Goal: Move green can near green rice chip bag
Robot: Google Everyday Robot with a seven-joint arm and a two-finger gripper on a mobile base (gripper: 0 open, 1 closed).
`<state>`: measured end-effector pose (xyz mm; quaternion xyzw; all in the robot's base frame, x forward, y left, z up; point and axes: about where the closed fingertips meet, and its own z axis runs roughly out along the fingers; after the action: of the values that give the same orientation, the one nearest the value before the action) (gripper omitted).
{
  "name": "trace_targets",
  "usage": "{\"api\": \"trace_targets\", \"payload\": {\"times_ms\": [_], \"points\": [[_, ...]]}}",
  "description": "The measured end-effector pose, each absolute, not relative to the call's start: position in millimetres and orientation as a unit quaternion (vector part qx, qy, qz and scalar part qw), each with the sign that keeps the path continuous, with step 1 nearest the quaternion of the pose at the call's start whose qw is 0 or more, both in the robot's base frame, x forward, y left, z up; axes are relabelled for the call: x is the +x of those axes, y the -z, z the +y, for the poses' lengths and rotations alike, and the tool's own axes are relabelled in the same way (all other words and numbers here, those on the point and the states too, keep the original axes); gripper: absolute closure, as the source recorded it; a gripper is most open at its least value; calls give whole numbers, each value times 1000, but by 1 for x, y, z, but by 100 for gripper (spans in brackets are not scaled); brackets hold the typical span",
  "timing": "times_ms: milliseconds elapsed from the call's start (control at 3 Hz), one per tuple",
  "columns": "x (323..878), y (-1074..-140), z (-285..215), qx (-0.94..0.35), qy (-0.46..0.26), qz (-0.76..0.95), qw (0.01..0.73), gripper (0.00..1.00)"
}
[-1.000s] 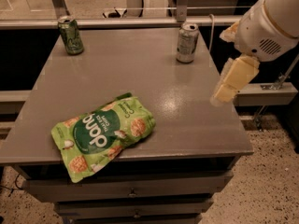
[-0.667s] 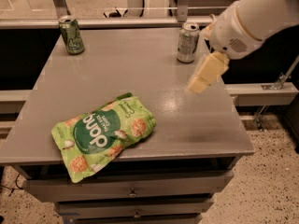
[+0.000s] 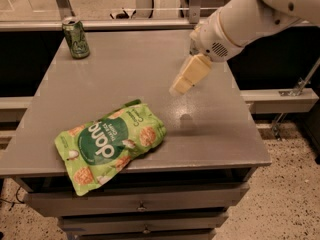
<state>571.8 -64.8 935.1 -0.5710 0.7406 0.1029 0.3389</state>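
Observation:
The green can [image 3: 75,38] stands upright at the far left corner of the grey table [image 3: 220,134]. The green rice chip bag [image 3: 112,144] lies flat near the table's front left edge, overhanging it slightly. My gripper [image 3: 180,86], with cream-coloured ends, hangs above the middle right of the table, pointing down and to the left. It is to the right of the can and above and to the right of the bag, touching neither. My white arm [image 3: 240,19] reaches in from the upper right.
The table has drawers [image 3: 145,204] under its front edge. A metal rail [image 3: 150,23] runs along the back, and a low ledge [image 3: 280,100] runs along the right. The floor [image 3: 280,194] at the right is speckled.
My arm and gripper have moved left from the table's right edge toward its middle. The arm now covers the silver-grey can at the back. The green can and the bag have not moved.

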Motion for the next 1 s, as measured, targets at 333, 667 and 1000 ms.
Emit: {"api": "trace_targets", "payload": {"times_ms": [333,667,1000], "points": [[582,-933,-47,-561,-124,738,354,0],[608,-925,-13,-537,-158,734,383,0],[655,-925,31,-516,-180,716,434,0]]}}
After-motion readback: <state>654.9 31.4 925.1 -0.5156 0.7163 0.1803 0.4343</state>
